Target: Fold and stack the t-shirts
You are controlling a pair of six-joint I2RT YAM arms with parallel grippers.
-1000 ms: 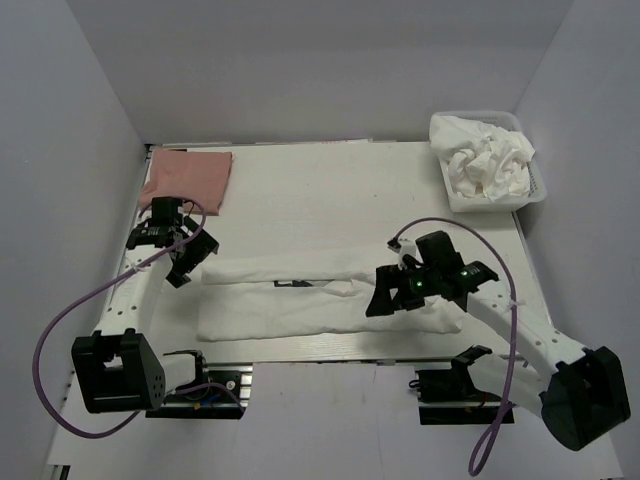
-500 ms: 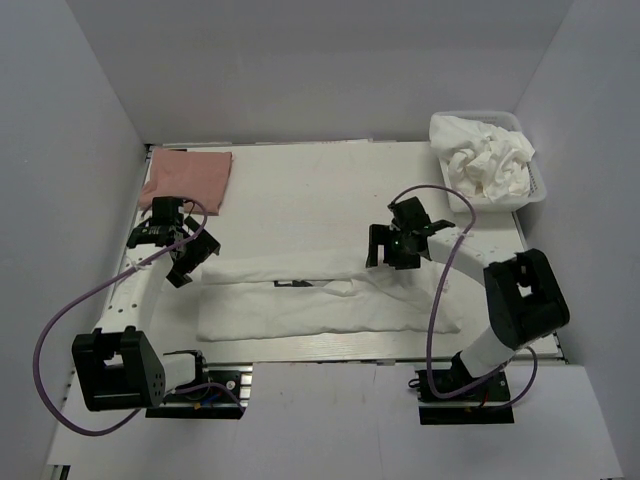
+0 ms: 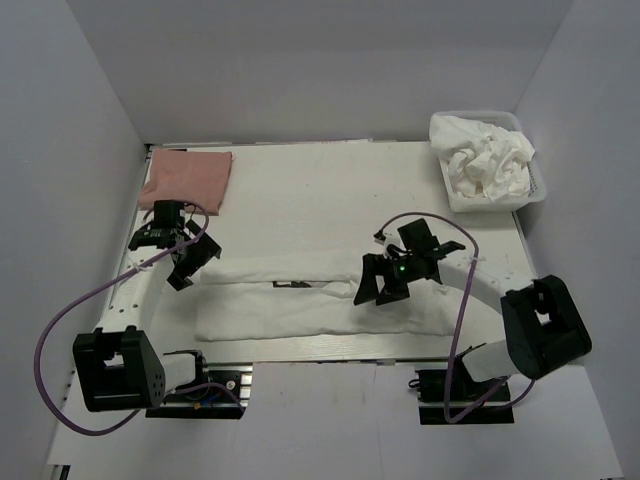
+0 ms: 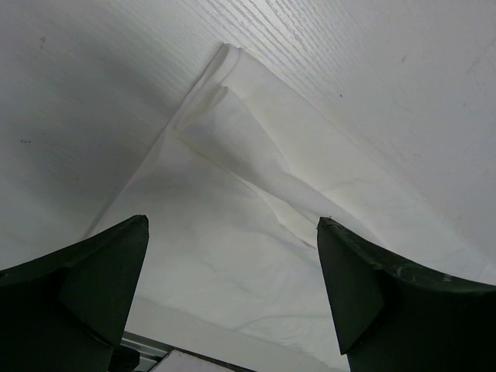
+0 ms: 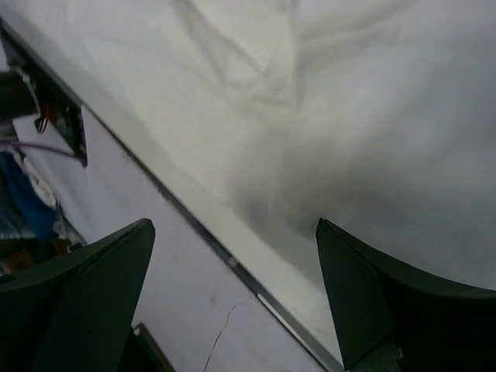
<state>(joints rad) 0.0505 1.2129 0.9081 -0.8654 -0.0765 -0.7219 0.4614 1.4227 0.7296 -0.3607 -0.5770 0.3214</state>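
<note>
A white t-shirt (image 3: pixel 300 300) lies folded into a long band across the near half of the table; its left corner shows in the left wrist view (image 4: pixel 256 201) and its cloth fills the right wrist view (image 5: pixel 349 116). My left gripper (image 3: pixel 192 262) hangs open just off the band's upper left end, nothing between its fingers. Over the band's right part my right gripper (image 3: pixel 374 288) stands open and empty, above the cloth. A folded salmon-pink t-shirt (image 3: pixel 187 178) rests at the far left corner. More white t-shirts (image 3: pixel 485 158) are heaped in a basket.
The white plastic basket (image 3: pixel 492 202) stands at the far right corner. The table's near edge (image 5: pixel 232 263) runs just below the folded band. Grey walls close in on the left, back and right. Purple cables loop from both arms.
The right arm swung from the band's right end up toward the table's middle, then back down over the band, further left than before. The left arm barely moved.
</note>
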